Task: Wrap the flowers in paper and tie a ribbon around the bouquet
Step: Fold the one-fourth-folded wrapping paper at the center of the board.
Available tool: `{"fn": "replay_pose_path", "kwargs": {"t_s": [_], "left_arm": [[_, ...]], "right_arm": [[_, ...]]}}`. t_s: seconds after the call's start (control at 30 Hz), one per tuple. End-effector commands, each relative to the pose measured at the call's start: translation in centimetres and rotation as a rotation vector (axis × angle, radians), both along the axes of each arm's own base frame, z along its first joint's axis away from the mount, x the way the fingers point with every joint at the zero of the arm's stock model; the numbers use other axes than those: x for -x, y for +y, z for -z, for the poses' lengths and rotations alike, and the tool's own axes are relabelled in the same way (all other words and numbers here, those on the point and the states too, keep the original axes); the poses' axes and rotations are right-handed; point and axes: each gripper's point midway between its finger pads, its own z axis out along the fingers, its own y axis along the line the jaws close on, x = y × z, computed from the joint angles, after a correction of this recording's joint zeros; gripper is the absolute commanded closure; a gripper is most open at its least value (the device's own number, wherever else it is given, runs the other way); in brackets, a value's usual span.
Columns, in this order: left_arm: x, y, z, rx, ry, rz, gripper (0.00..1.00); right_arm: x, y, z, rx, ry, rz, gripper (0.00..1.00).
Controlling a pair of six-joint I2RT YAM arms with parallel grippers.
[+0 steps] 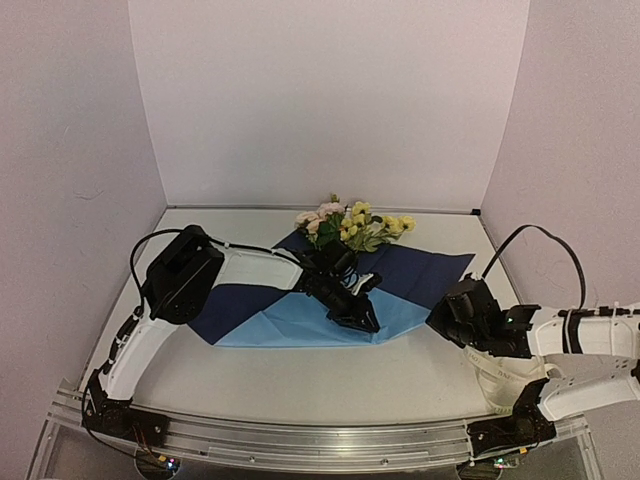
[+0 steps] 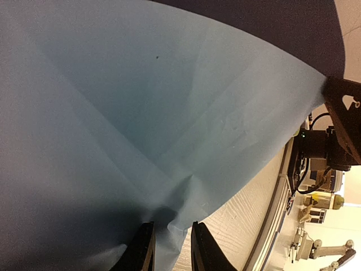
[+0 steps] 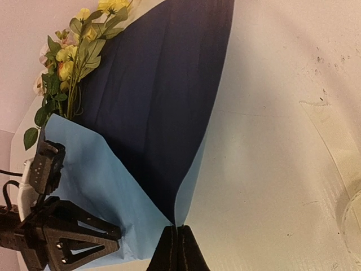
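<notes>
The paper [image 1: 290, 322] lies flat, its light blue side folded over the dark blue side [image 1: 420, 268]. The flowers [image 1: 352, 224] rest at its far edge, pink and yellow blossoms toward the back wall. My left gripper [image 1: 362, 321] is low over the fold's near edge. In the left wrist view its jaws [image 2: 172, 240] stand apart, with a puckered bit of paper [image 2: 141, 113] edge between them. My right gripper [image 3: 179, 228] is shut on the paper's [image 3: 152, 101] right corner, lifting it slightly; flowers [image 3: 70, 62] show beyond. The ribbon is out of view.
Walls close in the table at the back and both sides. A metal rail [image 1: 300, 438] runs along the near edge. A pale translucent object [image 1: 500, 385] sits under the right arm. Bare table [image 1: 330, 385] lies between the paper and the rail.
</notes>
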Motion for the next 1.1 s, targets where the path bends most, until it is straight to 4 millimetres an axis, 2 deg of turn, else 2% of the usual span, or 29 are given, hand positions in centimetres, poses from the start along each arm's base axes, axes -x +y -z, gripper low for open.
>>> {"fn": "replay_pose_path", "kwargs": {"t_s": [0.0,0.27,0.5,0.6,0.8,0.93,1.07], "left_arm": [[-0.9,-0.6,-0.6,0.012,-0.025,-0.017,0.76],[-0.9,-0.4,0.0,-0.006,-0.030,-0.022,0.77],[-0.9,-0.4,-0.4,0.000,-0.038,-0.017,0.79],[-1.1,-0.5,-2.1,0.034,-0.054,-0.017,0.80],[-2.1,0.4,-6.7,0.125,-0.068,-0.043,0.81],[-2.9,1.9,-9.5,0.171,-0.076,-0.080,0.81],[-3.3,4.4,-10.5,0.170,-0.058,-0.124,0.81]], "right_arm": [[-0.3,0.7,-2.9,-0.029,-0.061,-0.015,1.00],[-0.3,2.8,-5.3,-0.059,-0.102,-0.086,1.00],[-0.8,6.6,-6.8,-0.073,-0.131,-0.216,1.00],[-0.8,7.5,-6.2,-0.059,-0.111,-0.244,1.00],[-1.0,7.5,-5.6,-0.028,-0.098,-0.246,1.00],[-1.2,7.8,-5.7,-0.019,-0.092,-0.255,1.00],[-1.3,7.8,-5.6,-0.002,-0.081,-0.252,1.00]]}}
